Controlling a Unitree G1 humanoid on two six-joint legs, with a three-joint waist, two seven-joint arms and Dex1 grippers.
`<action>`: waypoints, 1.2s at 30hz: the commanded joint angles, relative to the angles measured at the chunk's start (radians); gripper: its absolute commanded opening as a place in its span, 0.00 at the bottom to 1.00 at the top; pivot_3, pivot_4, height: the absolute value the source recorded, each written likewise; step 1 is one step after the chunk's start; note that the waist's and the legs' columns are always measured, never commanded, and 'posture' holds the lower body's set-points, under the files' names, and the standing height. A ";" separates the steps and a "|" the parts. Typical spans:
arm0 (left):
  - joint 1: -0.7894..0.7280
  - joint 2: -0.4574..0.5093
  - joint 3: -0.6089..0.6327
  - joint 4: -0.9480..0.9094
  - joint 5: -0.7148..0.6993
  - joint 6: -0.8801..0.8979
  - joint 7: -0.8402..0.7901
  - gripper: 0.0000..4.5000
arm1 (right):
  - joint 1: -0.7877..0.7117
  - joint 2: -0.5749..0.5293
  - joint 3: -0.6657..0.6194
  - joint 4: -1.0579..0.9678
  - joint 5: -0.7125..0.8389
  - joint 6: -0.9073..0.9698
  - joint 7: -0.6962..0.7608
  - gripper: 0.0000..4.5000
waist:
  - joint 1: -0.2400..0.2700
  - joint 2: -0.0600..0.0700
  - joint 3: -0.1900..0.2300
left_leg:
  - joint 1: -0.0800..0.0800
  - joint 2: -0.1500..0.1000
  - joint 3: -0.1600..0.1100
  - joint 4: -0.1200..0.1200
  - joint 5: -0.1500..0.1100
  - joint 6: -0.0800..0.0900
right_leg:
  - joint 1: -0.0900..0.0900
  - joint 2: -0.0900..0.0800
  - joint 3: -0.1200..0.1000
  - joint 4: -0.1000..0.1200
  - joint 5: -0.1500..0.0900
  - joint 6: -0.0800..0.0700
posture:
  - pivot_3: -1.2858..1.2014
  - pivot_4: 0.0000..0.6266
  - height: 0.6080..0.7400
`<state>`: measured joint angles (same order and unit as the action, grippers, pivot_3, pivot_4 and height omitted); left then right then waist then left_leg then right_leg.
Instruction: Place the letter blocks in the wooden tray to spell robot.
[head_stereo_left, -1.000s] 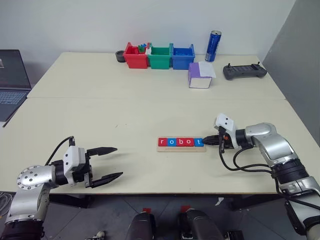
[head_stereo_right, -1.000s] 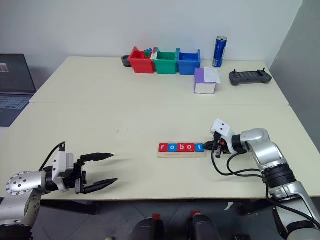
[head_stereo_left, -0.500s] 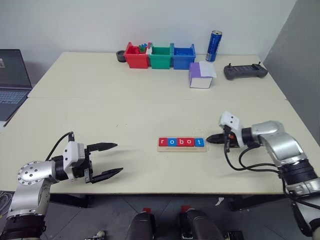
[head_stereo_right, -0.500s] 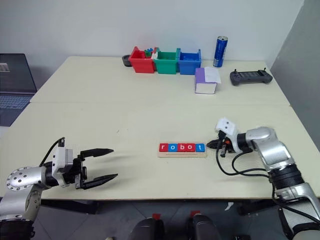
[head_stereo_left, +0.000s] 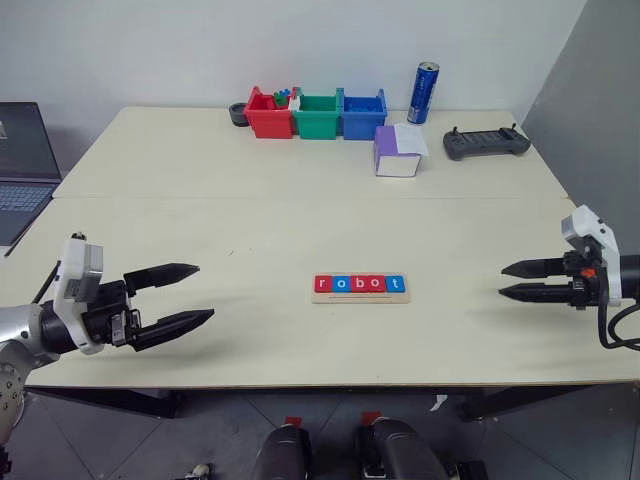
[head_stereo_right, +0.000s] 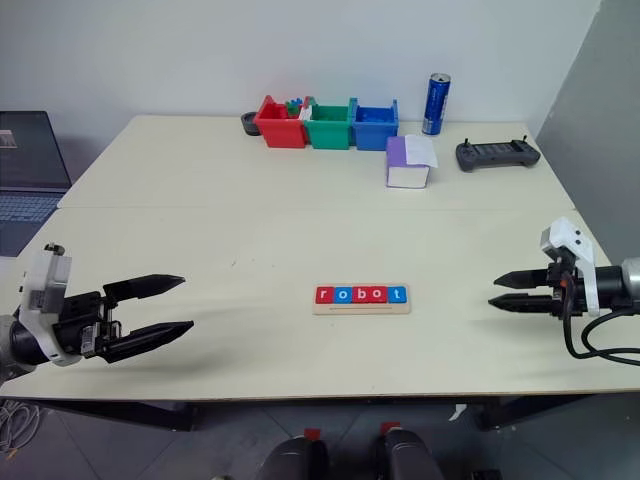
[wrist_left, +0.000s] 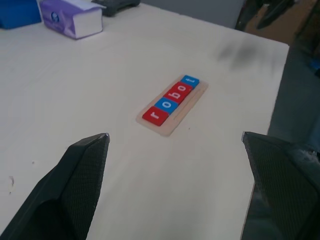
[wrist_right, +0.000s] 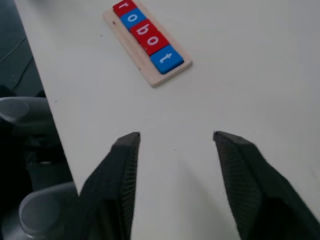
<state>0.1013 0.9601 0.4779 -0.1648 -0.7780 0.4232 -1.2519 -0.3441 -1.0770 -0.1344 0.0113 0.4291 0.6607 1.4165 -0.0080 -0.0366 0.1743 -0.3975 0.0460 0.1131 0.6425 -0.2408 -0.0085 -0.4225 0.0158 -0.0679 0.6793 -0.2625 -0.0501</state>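
Five letter blocks spelled "robot" in the wooden tray on the worktop; left gripper and right gripper hovered released, empty, well apart.

My right arm is cut off by the right edge just behind my right gripper, and my left arm leaves the frame at the left edge behind my left gripper. A laptop on the far left is cropped, so I see part of its screen and keyboard alone. What fills the red bin is too small to tell. A dark round item is half hidden behind it.
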 joint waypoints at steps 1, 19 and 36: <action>-0.021 0.019 0.026 -0.028 0.010 -0.002 -0.003 1.00 | -0.038 -0.006 0.004 -0.003 0.025 -0.010 0.016 0.82 | 0.003 0.000 0.000 | -0.001 0.000 0.000 0.000 0.000 0.000 | 0.000 0.000 0.000 0.000 0.000 0.000 | 0.52 0.24 1.00; -0.010 -0.041 0.028 0.026 0.129 -0.175 -0.048 1.00 | -0.116 0.018 0.037 0.043 0.042 -0.069 0.033 0.99 | 0.007 0.000 0.000 | -0.002 -0.001 0.000 0.000 0.000 0.000 | -0.001 0.000 0.000 -0.001 -0.001 -0.001 | 0.52 0.24 1.00; -0.074 -0.098 -0.024 0.045 0.160 -0.222 -0.002 1.00 | -0.113 0.087 0.083 0.023 0.037 -0.097 0.011 0.99 | 0.006 0.000 0.000 | -0.002 -0.001 0.000 0.000 0.000 0.000 | -0.001 0.000 0.000 0.000 -0.001 -0.001 | 0.52 0.24 1.00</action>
<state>0.0376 0.8677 0.4471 -0.1115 -0.6246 0.2246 -1.2620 -0.4435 -0.9905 -0.0452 0.0623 0.4526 0.5754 1.4242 -0.0015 -0.0363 0.1746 -0.3998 0.0455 0.1134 0.6430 -0.2411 -0.0090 -0.4234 0.0154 -0.0675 0.6789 -0.2631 -0.0511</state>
